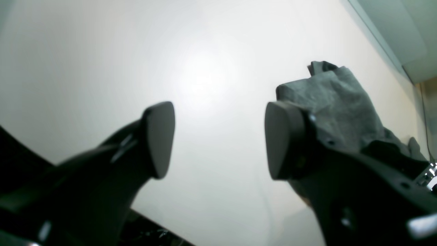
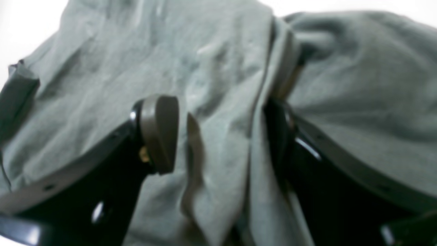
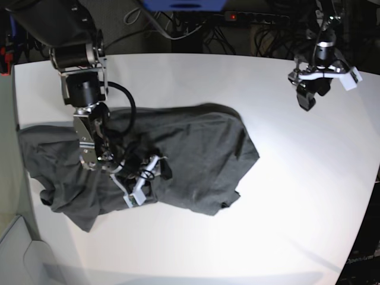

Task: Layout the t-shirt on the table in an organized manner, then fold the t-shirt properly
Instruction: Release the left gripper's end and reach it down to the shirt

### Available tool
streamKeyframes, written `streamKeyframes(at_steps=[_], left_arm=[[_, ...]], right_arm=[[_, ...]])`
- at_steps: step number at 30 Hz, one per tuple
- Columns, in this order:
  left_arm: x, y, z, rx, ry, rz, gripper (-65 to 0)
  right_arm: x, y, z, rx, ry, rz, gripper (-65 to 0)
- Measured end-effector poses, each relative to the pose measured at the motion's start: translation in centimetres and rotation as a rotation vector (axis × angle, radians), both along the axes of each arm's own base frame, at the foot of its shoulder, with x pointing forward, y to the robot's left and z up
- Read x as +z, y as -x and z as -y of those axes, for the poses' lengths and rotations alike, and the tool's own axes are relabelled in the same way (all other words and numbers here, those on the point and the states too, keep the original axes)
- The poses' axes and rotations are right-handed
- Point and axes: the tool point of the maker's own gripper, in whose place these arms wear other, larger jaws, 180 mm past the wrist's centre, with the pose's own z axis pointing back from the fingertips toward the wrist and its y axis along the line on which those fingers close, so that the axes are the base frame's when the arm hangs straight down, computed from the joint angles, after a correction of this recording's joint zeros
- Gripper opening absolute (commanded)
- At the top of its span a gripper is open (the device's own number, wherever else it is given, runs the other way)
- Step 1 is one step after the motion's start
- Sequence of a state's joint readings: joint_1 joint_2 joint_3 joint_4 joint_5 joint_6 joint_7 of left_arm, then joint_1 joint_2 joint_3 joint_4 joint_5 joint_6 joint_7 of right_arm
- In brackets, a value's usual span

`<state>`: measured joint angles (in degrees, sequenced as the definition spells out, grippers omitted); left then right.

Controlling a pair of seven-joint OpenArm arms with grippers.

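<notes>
The dark grey t-shirt [image 3: 202, 154] lies crumpled and bunched on the left-middle of the white table [image 3: 237, 83]. My right gripper [image 3: 141, 181] is down on the shirt's near-left part. In the right wrist view its fingers [image 2: 160, 133] stand apart, a raised fold of t-shirt [image 2: 136, 51] between them, not pinched. My left gripper [image 3: 307, 98] hangs above the table's far right, well away from the cloth. In the left wrist view the left gripper [image 1: 218, 138] is open and empty over bare table [image 1: 205, 68], with t-shirt [image 1: 341, 102] behind one finger.
Dark cables and a power strip [image 3: 261, 18] run behind the table's far edge. The shirt's left end lies close to the table's left edge [image 3: 21, 178]. The table's rounded right edge [image 3: 371, 178] drops off to a dark floor.
</notes>
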<state>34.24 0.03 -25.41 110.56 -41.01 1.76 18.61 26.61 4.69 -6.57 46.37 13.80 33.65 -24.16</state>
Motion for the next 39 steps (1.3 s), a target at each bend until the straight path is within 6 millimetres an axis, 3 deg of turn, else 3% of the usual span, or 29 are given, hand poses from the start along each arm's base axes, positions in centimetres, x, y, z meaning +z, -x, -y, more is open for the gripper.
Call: streamKeyframes(at_steps=[8, 11, 14, 22, 24, 29, 31, 35, 39], left_arm=[[0.0, 0.0, 0.0, 0.0, 0.0, 0.0, -24.6], [0.0, 0.0, 0.0, 0.0, 0.0, 0.0, -24.6], [0.0, 0.0, 0.0, -0.001, 0.001, 0.001, -24.6], [1.7, -2.6, 0.3, -0.004, 0.007, 0.078, -24.6], [1.9, -2.9, 0.2, -0.004, 0.005, 0.087, -24.6], [2.5, -4.0, 0.5, -0.025, -0.004, 0.107, -24.6], [3.0, -5.0, 1.8, -0.058, 0.011, 0.132, -24.6], [4.0, -8.1, 7.2, -0.186, 0.073, 0.193, -24.7], [1.9, -10.7, 12.5, -0.31, 0.145, 0.159, -25.1]], right_arm=[[0.0, 0.2, -0.7, 0.017, 0.0, 0.0, -65.0], [0.2, 0.1, -0.8, 0.02, 0.002, 0.005, -64.6], [1.7, 0.3, -0.9, 0.03, 0.007, 0.066, -64.4], [6.6, 4.8, -1.3, 0.083, 0.023, 0.266, -64.3], [6.6, 6.1, -1.3, 0.088, 0.023, 0.272, -64.3], [4.4, 8.3, -1.1, 0.09, 0.033, 0.207, -64.3], [4.7, 8.0, -1.0, 0.085, 0.03, 0.217, -64.3], [5.1, 7.7, -1.0, 0.083, 0.027, 0.23, -64.3], [5.2, 7.6, -1.0, 0.085, 0.029, 0.231, -64.3]])
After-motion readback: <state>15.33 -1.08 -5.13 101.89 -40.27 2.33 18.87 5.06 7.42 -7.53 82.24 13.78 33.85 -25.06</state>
